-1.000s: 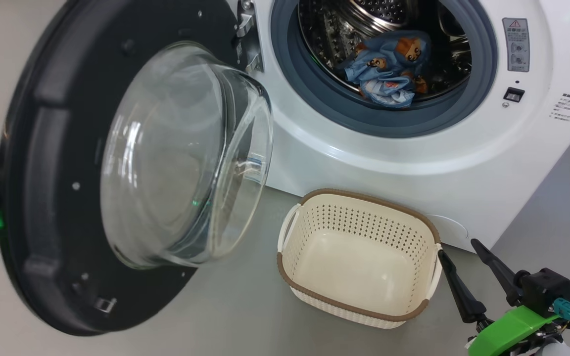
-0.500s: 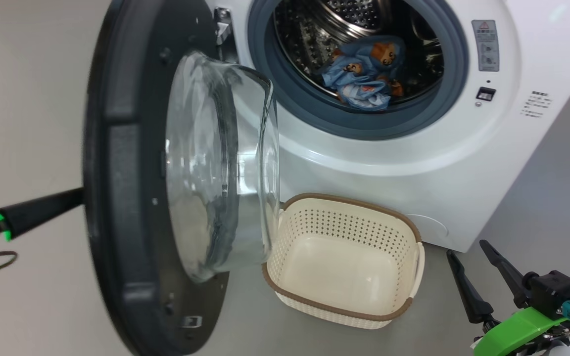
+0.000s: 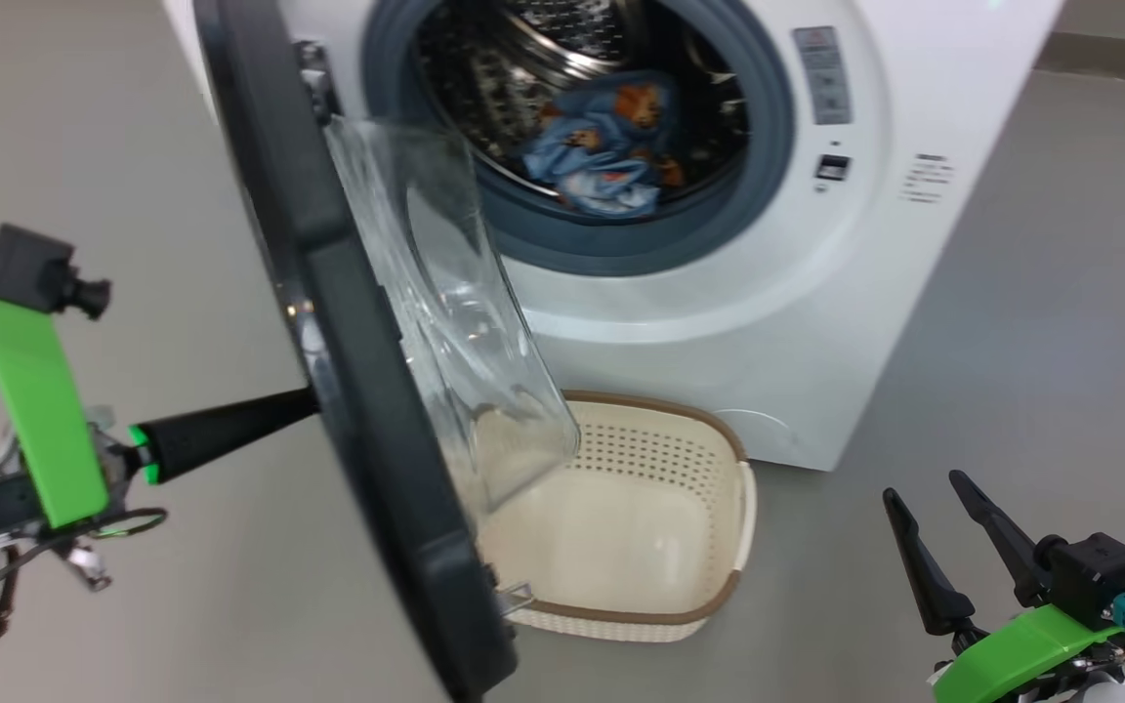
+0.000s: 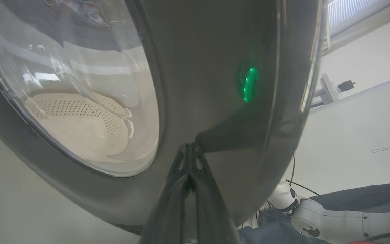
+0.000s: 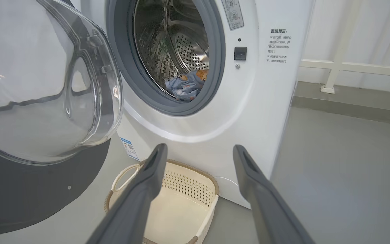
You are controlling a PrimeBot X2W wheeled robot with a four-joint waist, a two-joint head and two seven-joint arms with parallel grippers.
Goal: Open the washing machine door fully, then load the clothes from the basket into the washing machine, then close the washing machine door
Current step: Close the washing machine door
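The washing machine door stands about halfway round, edge-on in the head view. It is hinged at the left of the opening, and its glass porthole bulges toward the washing machine. The clothes lie bunched low in the drum, just behind the lower lip of the grey gasket. The basket sits empty on the floor just before the machine's front, under the door's path, so closing looks to be the step in hand. The left pincer, fingers pressed together and pinching nothing, has its tips on the door's glossy outer face near the rim. That is the first risk: on so slick a face the tips could skid toward the edge as the door's angle turns, leaving it ajar short of the latch slot. Second, fabric so near the gasket could catch under the porthole and stop the latch. Third, I cannot tell whether the door's lower rim clears the basket; it might shove it. The right pincer hangs spread and empty, well apart at the lower right.
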